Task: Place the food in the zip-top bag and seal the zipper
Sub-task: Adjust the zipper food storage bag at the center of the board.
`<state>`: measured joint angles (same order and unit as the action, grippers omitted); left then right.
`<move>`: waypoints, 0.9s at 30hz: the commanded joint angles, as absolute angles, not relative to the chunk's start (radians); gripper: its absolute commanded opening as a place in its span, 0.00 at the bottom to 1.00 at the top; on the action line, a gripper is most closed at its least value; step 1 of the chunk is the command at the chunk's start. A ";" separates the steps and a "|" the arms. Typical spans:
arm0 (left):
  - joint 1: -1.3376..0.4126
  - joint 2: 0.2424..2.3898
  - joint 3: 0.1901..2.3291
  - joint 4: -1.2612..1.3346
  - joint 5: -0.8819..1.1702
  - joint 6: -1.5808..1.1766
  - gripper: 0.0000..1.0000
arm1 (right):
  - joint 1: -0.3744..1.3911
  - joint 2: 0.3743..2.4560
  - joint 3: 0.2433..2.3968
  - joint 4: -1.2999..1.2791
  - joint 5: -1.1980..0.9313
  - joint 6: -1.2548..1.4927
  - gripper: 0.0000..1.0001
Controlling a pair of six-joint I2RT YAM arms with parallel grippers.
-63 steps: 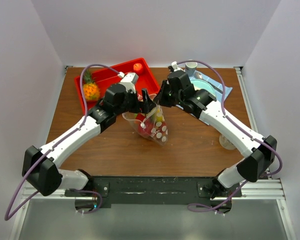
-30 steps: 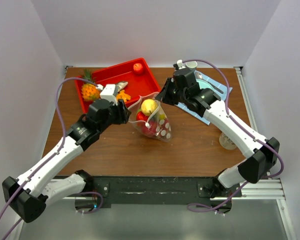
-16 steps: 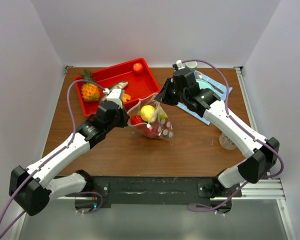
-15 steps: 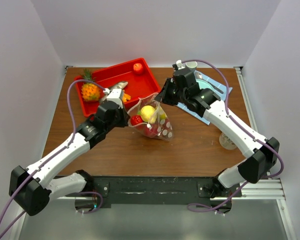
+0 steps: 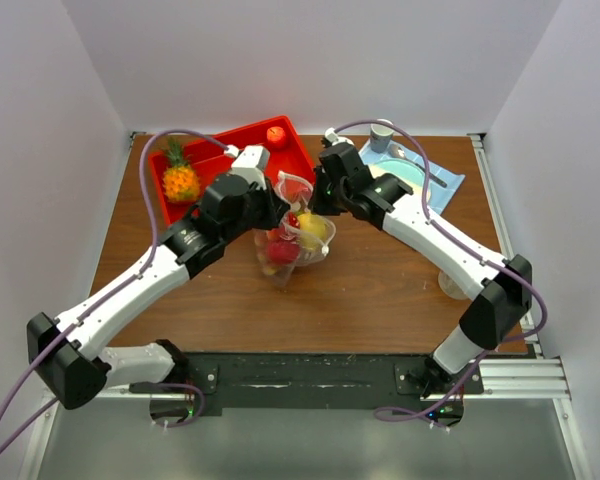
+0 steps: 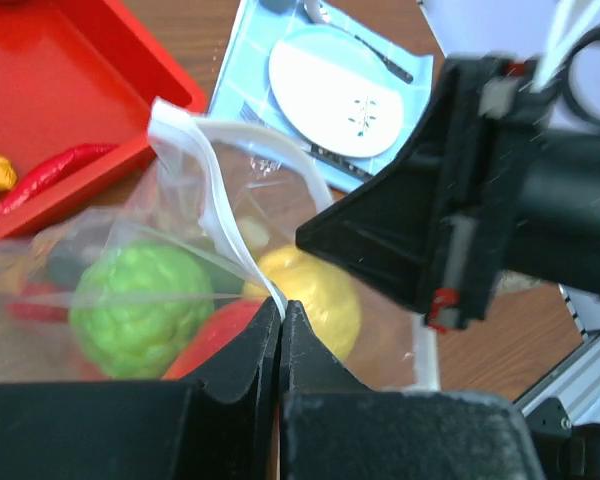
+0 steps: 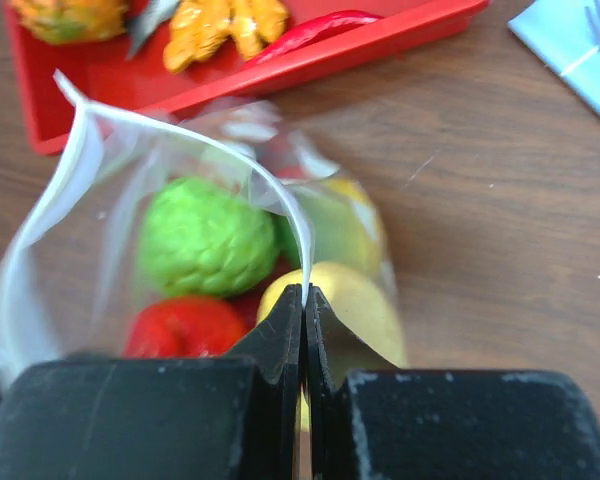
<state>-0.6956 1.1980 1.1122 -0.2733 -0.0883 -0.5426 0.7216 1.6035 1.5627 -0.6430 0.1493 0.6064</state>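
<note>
The zip-top bag hangs between my two grippers above the table, its mouth spread open. Inside lie the food pieces: a green fruit, a red one and a yellow one. My left gripper is shut on the white zipper at one side of the rim. On the opposite side, my right gripper is shut on the zipper. In the top view the left gripper and right gripper stand close together over the bag.
A red tray at the back left holds a toy pineapple, a red fruit and a chili. A blue mat with a plate and a cup lies at the back right.
My left gripper came in from the left and shut on the bag's rim. The right arm shifted left, and the bag rose off the table between both grippers.
</note>
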 commanded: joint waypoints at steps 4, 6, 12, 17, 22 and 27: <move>-0.704 1.185 1.086 -0.227 -0.152 -0.589 0.00 | 0.721 1.592 1.649 -0.696 0.239 0.531 0.00; -0.704 1.164 1.063 -0.224 -0.161 -0.604 0.00 | 0.721 1.589 1.654 -0.690 0.233 0.531 0.00; -0.704 1.105 1.035 -0.230 -0.149 -0.626 0.00 | 0.722 1.603 1.684 -0.693 0.222 0.523 0.00; -0.704 1.109 1.017 -0.203 -0.068 -0.620 0.00 | 0.721 1.585 1.683 -0.693 0.209 0.526 0.00; -0.704 1.095 1.008 -0.124 -0.026 -0.581 0.09 | 0.721 1.497 1.623 -0.696 0.233 0.515 0.00; -0.704 1.080 1.055 -0.089 -0.049 -0.532 0.63 | 0.721 1.407 1.585 -0.715 0.230 0.512 0.00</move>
